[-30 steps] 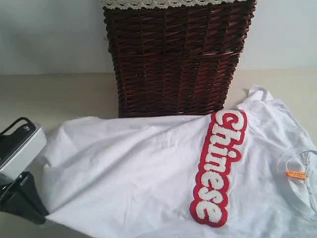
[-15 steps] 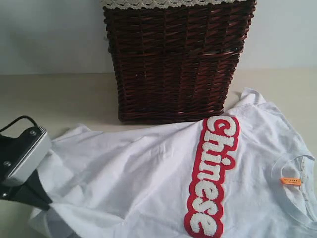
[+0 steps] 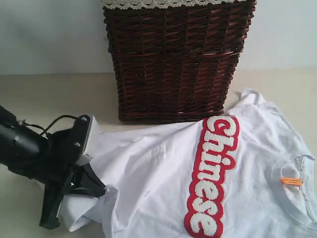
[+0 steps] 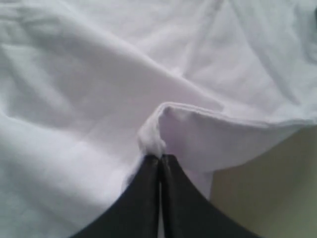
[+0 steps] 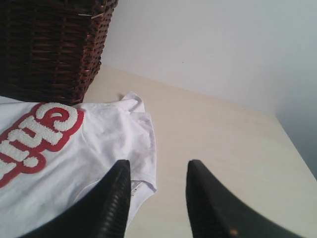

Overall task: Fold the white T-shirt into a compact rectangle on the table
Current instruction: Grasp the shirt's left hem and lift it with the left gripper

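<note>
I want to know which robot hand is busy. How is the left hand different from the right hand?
The left hand is pinched shut on a fold of the white T-shirt; the right hand is open and holds nothing. The left hand has cloth bunched at its tips; the right hand has only the table and the shirt's edge below it. Both are black.

This is a staged tabletop, probably a robot lab dressed as a laundry corner rather than a real home. A dark wicker basket (image 3: 178,64) with a lace rim (image 3: 168,3) stands beyond the left gripper (image 3: 101,191) on a bare beige table (image 3: 59,94). Ahead of the right gripper (image 5: 158,163) the table runs to a plain pale wall (image 5: 223,44). A white shirt (image 3: 158,168) lies spread beside the left jaws, which a black arm (image 3: 29,148) with a loose cable (image 3: 58,118) carries.
</note>
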Available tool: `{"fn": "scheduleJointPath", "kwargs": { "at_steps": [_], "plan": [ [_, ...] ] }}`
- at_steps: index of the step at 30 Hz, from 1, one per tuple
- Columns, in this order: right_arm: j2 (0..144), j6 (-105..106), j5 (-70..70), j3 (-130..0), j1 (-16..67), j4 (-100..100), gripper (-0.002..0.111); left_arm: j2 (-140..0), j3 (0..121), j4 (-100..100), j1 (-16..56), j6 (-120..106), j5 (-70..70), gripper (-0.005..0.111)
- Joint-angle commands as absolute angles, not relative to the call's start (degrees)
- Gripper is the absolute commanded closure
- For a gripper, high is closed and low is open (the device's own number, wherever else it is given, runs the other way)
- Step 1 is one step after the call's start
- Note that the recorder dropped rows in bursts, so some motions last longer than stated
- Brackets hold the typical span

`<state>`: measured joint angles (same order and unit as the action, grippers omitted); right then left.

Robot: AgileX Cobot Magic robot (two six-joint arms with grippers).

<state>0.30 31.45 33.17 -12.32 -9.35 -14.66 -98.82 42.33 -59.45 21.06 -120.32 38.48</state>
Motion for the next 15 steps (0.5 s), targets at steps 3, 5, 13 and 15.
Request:
{"fn": "scheduleJointPath", "kwargs": {
  "at_steps": [3, 5, 13, 15],
  "plan": [
    [0.0, 31.4, 32.9, -12.2, -9.4, -14.8, 0.072, -106.1, 47.1, -63.3, 23.1, -120.2, 31.6, 0.107],
    [0.0, 31.4, 32.9, -12.2, -9.4, -14.8, 0.072, -106.9, 48.5, -69.8, 23.1, -120.2, 31.1, 0.106],
    [0.0, 31.4, 32.9, -12.2, -9.4, -14.8, 0.072, -106.9, 48.8, -80.2, 23.1, -120.2, 30.6, 0.019],
    [0.0, 31.4, 32.9, -12.2, -9.4, -14.8, 0.072, -106.3, 48.8, -79.5, 23.1, -120.2, 30.5, 0.017]
  ]
}}
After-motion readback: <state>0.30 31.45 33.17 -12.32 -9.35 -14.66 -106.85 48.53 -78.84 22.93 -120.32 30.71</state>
